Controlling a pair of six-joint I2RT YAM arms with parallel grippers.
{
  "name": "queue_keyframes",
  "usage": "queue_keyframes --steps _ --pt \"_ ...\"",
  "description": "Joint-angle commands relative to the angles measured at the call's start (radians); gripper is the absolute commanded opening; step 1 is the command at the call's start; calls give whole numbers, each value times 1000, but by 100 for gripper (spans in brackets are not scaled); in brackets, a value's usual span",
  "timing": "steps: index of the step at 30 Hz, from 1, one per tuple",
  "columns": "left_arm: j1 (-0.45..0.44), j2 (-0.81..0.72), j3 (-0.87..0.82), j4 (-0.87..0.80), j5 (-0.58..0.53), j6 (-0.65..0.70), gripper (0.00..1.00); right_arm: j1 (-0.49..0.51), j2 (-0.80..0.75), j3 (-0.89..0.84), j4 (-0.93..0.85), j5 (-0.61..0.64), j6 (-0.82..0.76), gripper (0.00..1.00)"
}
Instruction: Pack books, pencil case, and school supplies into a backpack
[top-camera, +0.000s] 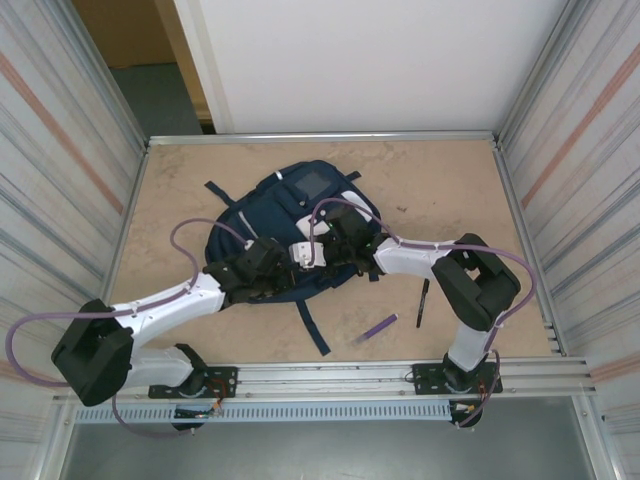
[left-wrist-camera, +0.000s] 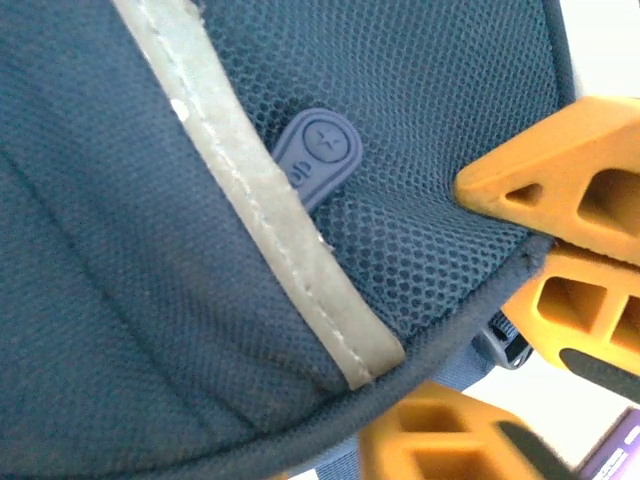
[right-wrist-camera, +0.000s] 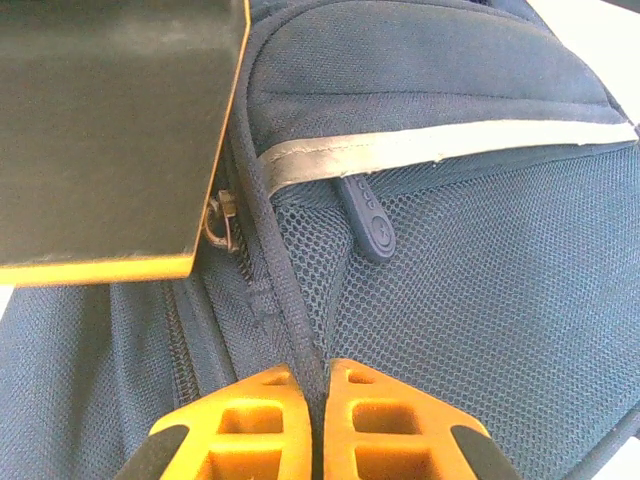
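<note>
Maybe not a safe hold yet. Pinching just a skinny seam (right-wrist-camera: 290, 300) of the backpack (top-camera: 270, 210) with the right claw (right-wrist-camera: 318, 378), squeezed shut on it at the bottom middle of the right wrist view. Could slip off that thin ridge with one hard tug. Could also drag the whole floppy backpack along the counter (top-camera: 450, 190) and not open it, with nothing heavy pinning it down.

Can't tell whether the left claw (top-camera: 285, 263) is squeezed or let go. Resting low on the backpack, in the middle of the top view, right beside the other claw. Might bump together, being so close. Might snag on the mesh (right-wrist-camera: 480, 290) too.

Found flat in the middle of the counter: the backpack, biggest thing around.

Left to pack, by the look of it: a black pen (top-camera: 423, 302) and a purple pen (top-camera: 379, 327), at the lower right of the top view, on the bare counter, apart from the backpack. Blocked a bit by the right arm (top-camera: 440, 262), stretched across just above them.

Watch the loose strap (top-camera: 313, 325) trailing toward the bottom edge, near the purple pen. Easy to hook by mistake.

Up close in the right wrist view: a rubber zip tab (right-wrist-camera: 372, 222) tucked under a grey stripe (right-wrist-camera: 450, 140), above the pinched seam. Worth minding, since pulling mesh and not the tab likely opens nothing.
</note>
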Motion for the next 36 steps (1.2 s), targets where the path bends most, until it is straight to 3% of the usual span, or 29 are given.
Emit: queue_keyframes --steps 1,5,8,16,19,23,28,31,34,36 --pt "0 -24 47 36 -93 111 1 4 -65 10 15 -93 19 0" --pt "0 -57 83 0 -58 349 0 -19 -79 10 -53 -75 -45 0" --pt "1 -81 74 -15 -64 452 0 -46 -84 20 -132 -46 -106 0" --pt "9 -125 -14 -18 -137 551 0 -150 -109 11 -220 -22 -283 0" --pt "16 -103 -21 20 -74 625 0 -201 -117 -10 -188 -52 -333 2" --pt "-33 -35 41 68 78 705 0 -229 -136 -16 -157 -79 -267 32" --pt "-46 6 65 264 223 660 0 -219 -222 -99 -91 -236 -56 45" --pt "-54 37 110 287 262 668 0 -164 -259 -118 -145 -228 -15 48" --pt "-62 58 121 335 304 661 0 -121 -238 -121 -147 -118 -16 47" --pt "-66 62 123 348 309 636 0 -120 -234 -130 -115 -57 13 38"
